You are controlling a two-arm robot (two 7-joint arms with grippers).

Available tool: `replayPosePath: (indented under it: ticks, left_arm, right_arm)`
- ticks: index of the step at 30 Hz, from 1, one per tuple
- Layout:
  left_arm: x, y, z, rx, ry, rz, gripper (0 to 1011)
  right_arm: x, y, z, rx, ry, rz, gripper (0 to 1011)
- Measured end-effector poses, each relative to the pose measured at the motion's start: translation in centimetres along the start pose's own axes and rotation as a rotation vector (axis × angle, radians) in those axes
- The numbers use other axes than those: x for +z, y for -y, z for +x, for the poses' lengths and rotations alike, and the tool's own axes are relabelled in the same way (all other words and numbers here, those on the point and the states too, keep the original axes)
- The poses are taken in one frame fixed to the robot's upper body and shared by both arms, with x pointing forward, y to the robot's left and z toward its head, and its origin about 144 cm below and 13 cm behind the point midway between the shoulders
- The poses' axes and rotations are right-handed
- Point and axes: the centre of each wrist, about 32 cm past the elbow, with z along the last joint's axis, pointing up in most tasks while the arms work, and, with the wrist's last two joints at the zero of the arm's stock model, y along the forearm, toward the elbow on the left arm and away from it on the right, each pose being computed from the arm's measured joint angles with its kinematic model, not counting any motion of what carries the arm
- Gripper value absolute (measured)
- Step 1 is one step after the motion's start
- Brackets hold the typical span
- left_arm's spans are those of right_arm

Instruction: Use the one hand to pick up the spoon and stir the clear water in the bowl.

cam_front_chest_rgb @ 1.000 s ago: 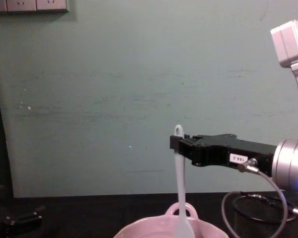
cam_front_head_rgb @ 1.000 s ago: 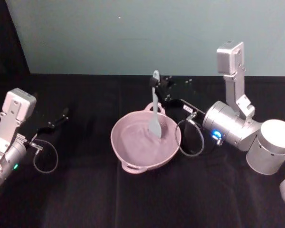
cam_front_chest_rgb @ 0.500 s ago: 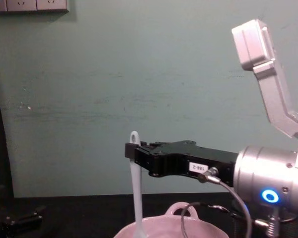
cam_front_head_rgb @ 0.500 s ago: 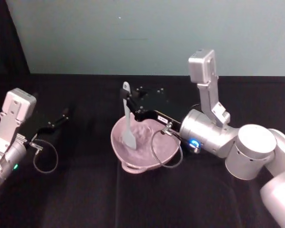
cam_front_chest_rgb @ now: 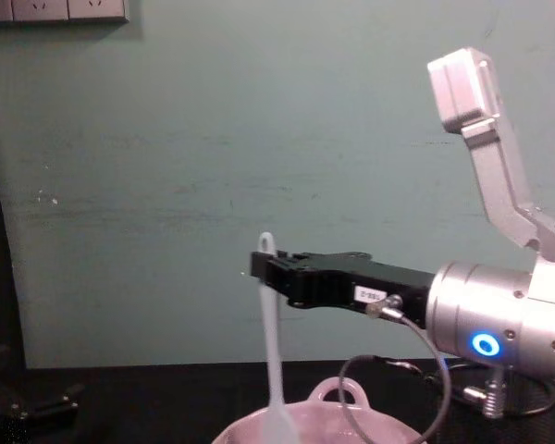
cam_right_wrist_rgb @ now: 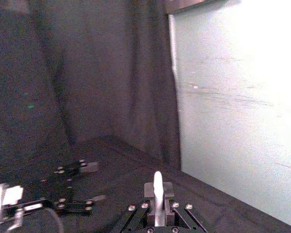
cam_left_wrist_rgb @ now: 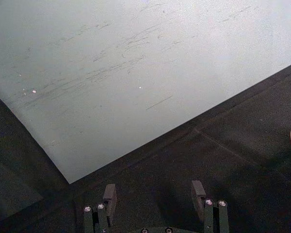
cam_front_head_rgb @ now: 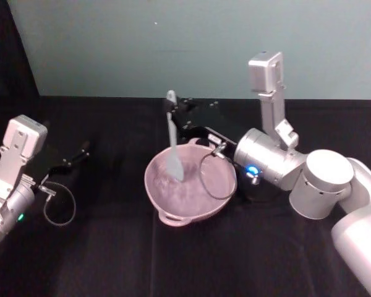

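Clamped in the right gripper (cam_front_head_rgb: 173, 116): the top end of the spoon (cam_front_head_rgb: 173, 145), hanging straight down, blade inside the left half of the bowl (cam_front_head_rgb: 195, 215). Lots of bare counter (cam_front_head_rgb: 111, 247) all round the bowl. Hard to make out the clear water (cam_front_head_rgb: 191, 189). Far off left, left gripper (cam_front_head_rgb: 80, 150) resting, fingers apart.

White spoon (cam_front_head_rgb: 172, 143), plain and unpatterned, above a glossy pale pink bowl (cam_front_head_rgb: 201, 212); colourless water (cam_front_head_rgb: 188, 189), barely distinct from the pink. Black right gripper (cam_front_head_rgb: 173, 114) with a small white label (cam_front_chest_rgb: 368, 295), silver wrist (cam_front_chest_rgb: 509, 310), blue ring light (cam_front_chest_rgb: 486, 345). Black tablecloth (cam_front_head_rgb: 111, 247); pale teal wall (cam_front_head_rgb: 142, 43), faintly scuffed.
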Motion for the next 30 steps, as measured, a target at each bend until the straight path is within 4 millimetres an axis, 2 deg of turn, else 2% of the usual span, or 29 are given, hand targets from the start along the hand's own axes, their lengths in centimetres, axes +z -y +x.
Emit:
replayPosePath:
  ticks: [9, 16, 24, 30]
  left_arm:
    - [0.0, 0.0, 0.0, 0.000, 0.000, 0.000, 1011]
    - [0.0, 0.0, 0.0, 0.000, 0.000, 0.000, 1011]
    - [0.0, 0.0, 0.0, 0.000, 0.000, 0.000, 1011]
    - [0.0, 0.0, 0.0, 0.000, 0.000, 0.000, 1011]
  right_arm:
    - [0.5, 2.6, 1.7, -0.086, 0.013, 0.006, 110]
    - [0.9, 3.8, 1.7, -0.095, 0.027, -0.003, 110]
    - [0.9, 4.0, 0.3, -0.044, 0.034, -0.038, 110]
    - [1.1, 3.3, -1.8, 0.043, 0.021, -0.037, 110]
